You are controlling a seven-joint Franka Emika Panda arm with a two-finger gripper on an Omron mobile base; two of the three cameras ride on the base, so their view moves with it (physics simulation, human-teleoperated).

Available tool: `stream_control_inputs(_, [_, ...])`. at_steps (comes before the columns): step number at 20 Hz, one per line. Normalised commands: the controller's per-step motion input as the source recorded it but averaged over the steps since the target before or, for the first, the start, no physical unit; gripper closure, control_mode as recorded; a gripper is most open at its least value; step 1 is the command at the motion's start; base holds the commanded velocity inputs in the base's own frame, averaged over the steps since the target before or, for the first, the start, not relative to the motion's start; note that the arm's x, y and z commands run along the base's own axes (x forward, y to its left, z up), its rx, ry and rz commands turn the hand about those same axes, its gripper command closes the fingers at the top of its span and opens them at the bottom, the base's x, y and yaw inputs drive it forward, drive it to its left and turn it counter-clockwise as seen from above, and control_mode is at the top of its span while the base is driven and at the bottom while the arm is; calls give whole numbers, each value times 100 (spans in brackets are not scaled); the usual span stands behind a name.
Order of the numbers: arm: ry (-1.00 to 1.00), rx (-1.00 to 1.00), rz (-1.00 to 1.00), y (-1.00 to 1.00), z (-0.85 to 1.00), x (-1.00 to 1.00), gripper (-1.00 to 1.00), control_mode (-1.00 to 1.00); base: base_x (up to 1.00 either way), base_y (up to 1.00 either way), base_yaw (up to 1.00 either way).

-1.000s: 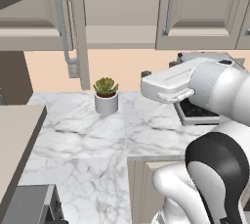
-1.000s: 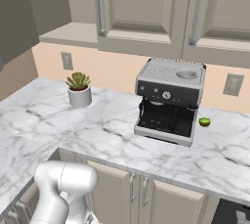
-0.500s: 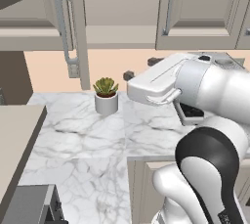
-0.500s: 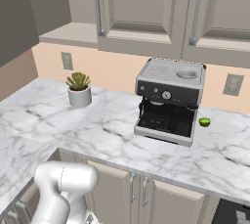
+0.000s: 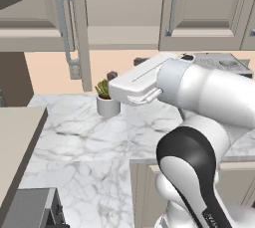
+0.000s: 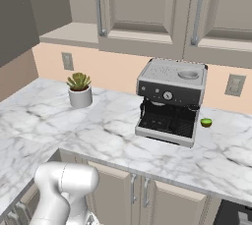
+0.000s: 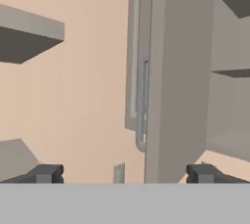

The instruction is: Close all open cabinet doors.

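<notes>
One tall grey-beige cabinet door (image 5: 81, 28) stands swung out from the wall cabinets at the upper left, and its long silver bar handle (image 5: 63, 28) is in front of it. In the hand view the same door (image 7: 176, 71) appears nearly edge-on just right of centre, its handle (image 7: 141, 115) on its left side. My gripper (image 7: 124, 174) is open, fingertips wide apart with nothing between them, and it faces the door's edge from a short distance. The neighbouring cabinet doors (image 5: 199, 3) (image 6: 142, 0) sit flush and closed.
A potted succulent (image 5: 107, 100) (image 6: 79, 90) stands on the marble counter (image 6: 108, 135) below the open door. An espresso machine (image 6: 171, 102) sits to the right with a lime (image 6: 205, 122) beside it. My white forearm (image 5: 199, 90) reaches across the counter.
The arm has swung left across the left base view, which brings the hand closer to the open door. The gripper stays open, and the doors have not moved.
</notes>
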Motion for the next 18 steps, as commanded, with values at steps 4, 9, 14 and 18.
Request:
stream_control_inputs(4, [6,0,0,0,0,51,-100,-100,0,0,0])
stream_control_inputs(9, [2,0,-1,12,0,24,-100,-100,0,0,0])
stream_control_inputs(14, [0,0,0,15,0,32,-100,-100,0,0,0])
stream_control_inputs(18, [0,-2,-1,3,0,29,-100,-100,0,0,0])
